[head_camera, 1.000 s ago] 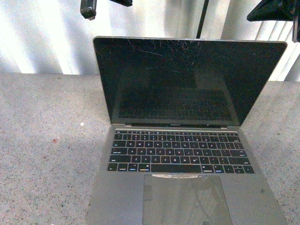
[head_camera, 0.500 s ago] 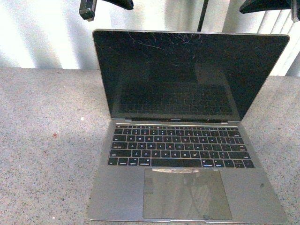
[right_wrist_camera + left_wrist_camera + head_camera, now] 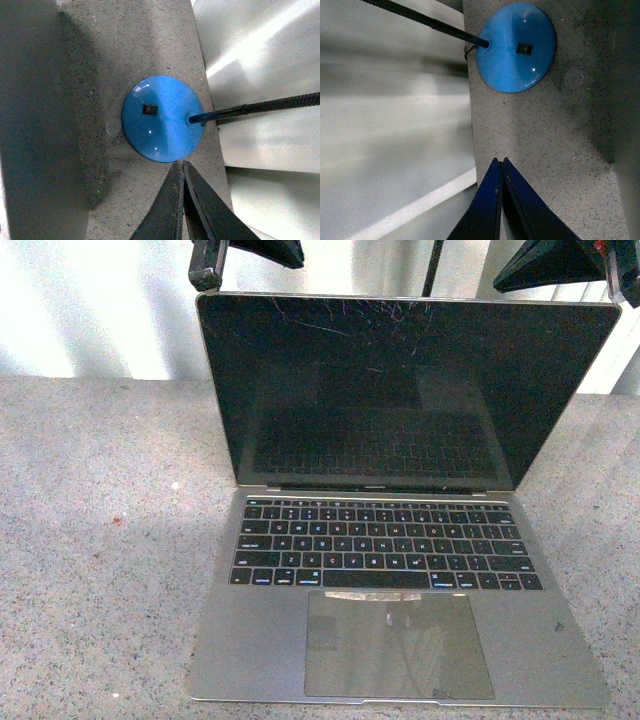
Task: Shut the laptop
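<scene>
Speckled grey tabletop before a pale, pleated white backdrop. At the middle of the tabletop you see the laptop, its base lying flat and its lid standing open, tilted slightly back. The glossy black screen faces you; it is dark, and fine scratches show near its top edge. Below it lie the black keyboard and the large trackpad.

Behind the laptop stands a lamp: round blue base, small black switch, dark flexible neck.

The left gripper hangs just above the lid's upper left corner and the right gripper just above its upper right corner; you cannot tell whether either one touches the lid. Both wrist views show the fingers pressed together at their tips, with nothing held between them.
</scene>
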### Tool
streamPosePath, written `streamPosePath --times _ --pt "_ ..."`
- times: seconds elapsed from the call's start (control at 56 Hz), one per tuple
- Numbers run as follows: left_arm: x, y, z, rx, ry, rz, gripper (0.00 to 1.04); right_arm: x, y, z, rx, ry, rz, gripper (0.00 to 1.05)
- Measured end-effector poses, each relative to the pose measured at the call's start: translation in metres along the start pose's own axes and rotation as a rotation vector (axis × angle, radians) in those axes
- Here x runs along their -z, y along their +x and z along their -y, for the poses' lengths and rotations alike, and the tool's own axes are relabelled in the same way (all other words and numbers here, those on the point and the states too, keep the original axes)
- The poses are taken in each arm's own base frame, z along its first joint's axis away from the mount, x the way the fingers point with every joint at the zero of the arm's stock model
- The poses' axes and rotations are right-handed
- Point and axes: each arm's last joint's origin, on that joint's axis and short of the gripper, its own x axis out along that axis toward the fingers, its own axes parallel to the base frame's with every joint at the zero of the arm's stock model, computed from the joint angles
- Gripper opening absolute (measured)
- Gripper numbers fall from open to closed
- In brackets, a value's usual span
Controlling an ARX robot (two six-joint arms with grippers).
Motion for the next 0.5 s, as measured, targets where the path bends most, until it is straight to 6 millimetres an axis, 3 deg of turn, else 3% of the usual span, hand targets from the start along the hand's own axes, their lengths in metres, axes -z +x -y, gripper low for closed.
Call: streamPosePath --times 0.5 --pt "-0.002 0.009 0.011 0.021 -0.009 0.014 0.04 0.0 0.005 -0.013 -0.096 0.058 -0.017 0.03"
